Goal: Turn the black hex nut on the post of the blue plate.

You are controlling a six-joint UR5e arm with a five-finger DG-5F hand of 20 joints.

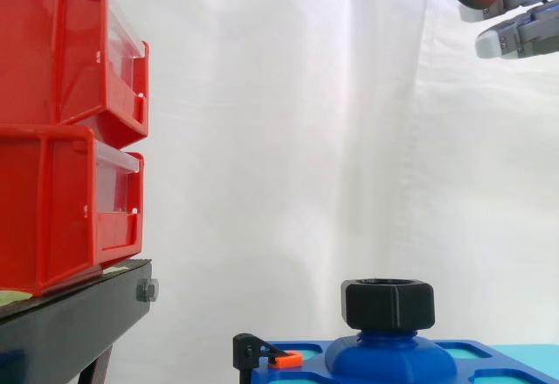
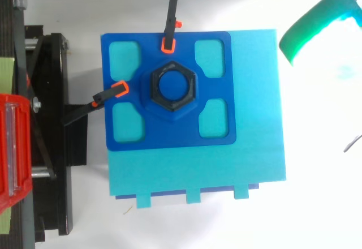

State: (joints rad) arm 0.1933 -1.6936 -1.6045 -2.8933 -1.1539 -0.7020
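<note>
The black hex nut (image 1: 388,304) of hard plastic is seated on the raised blue post (image 1: 389,354) at the middle of the square blue plate (image 2: 169,137). It is judged light, rigid and best gripped across opposite flats. The hand (image 1: 527,33) is held high to the right, well apart, its fingers extended and empty. Open room is left round the nut, with small black-and-orange clamps (image 2: 168,37) at the plate's far and left edges.

We take the black hex nut (image 1: 388,304) for plastic, with a slight sheen along its edges. The blue plate (image 2: 169,133) looks like smooth plastic, with a soft sheen on the swell under the nut. The cyan slab (image 2: 254,147) beneath it is flat and matt; whether it is foam or plastic we cannot tell. The red bins (image 1: 52,78) are glossy plastic with clear, shiny fronts. Their black stand (image 1: 74,318) looks like dull dark metal, with a bright metal bolt (image 1: 147,291). The white curtain (image 1: 288,140) is creased cloth. The hand (image 1: 534,33) has matt grey plastic shells.
</note>
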